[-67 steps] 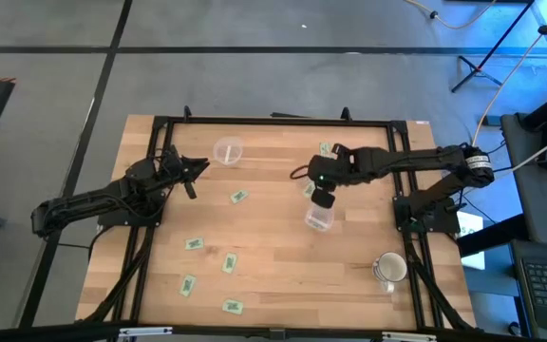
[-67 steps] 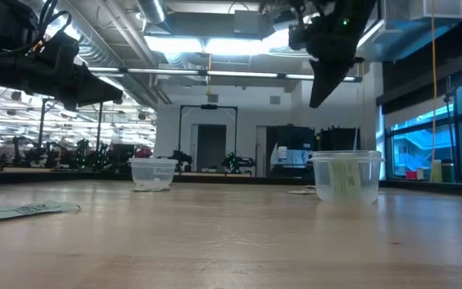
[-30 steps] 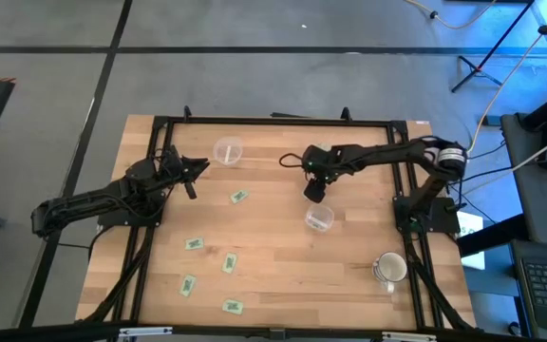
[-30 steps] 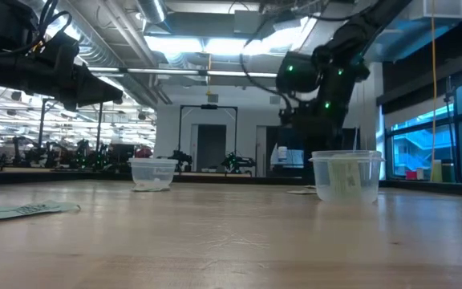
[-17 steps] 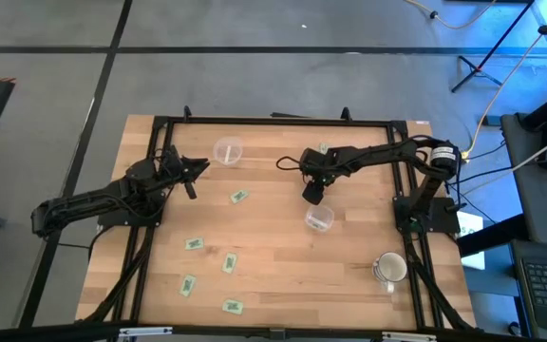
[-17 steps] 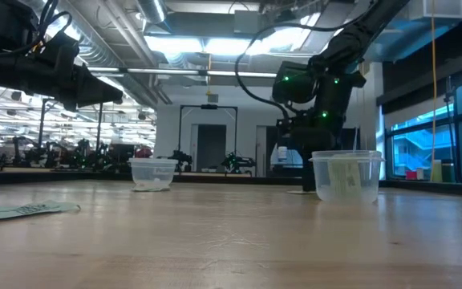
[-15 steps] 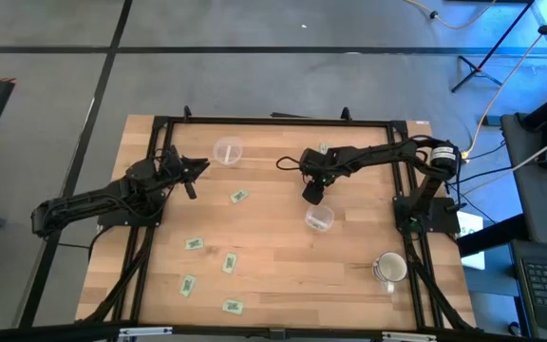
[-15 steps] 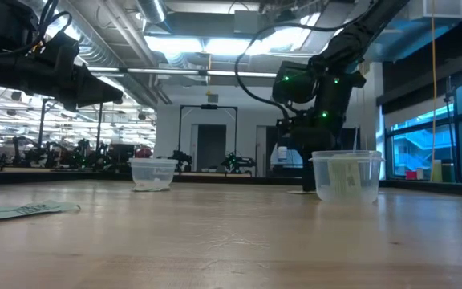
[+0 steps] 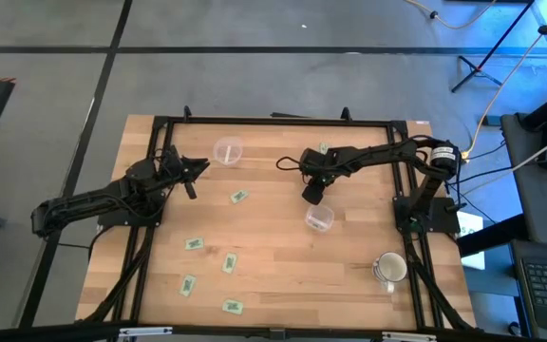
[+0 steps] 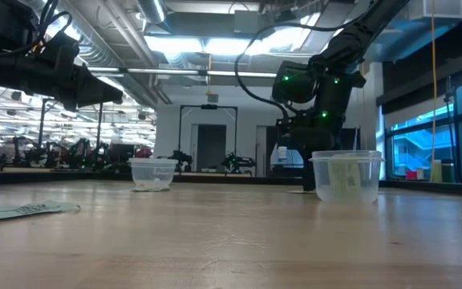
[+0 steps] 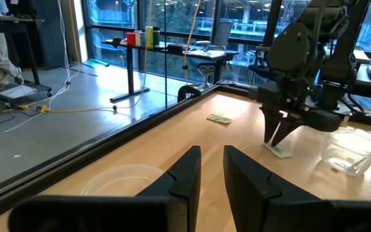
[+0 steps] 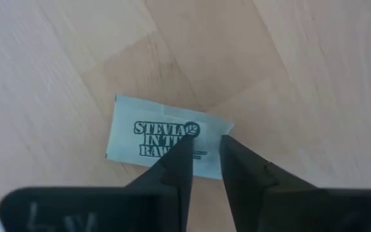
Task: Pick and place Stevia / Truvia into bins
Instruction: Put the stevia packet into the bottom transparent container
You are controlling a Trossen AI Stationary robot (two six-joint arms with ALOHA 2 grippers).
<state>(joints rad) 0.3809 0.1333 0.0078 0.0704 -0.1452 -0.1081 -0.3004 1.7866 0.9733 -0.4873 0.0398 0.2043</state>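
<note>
The high view is looking straight down on the whole wooden table [image 9: 283,247] and the floor around it. The low view is sitting at tabletop height, facing level across the boards into the room behind — it is sharing the two clear cups [image 10: 346,176] with the overhead camera. The left wrist view is peering forward across the table toward the right arm [image 11: 304,71], while the right wrist view is staring down, very close, at one packet [image 12: 156,132].
</note>
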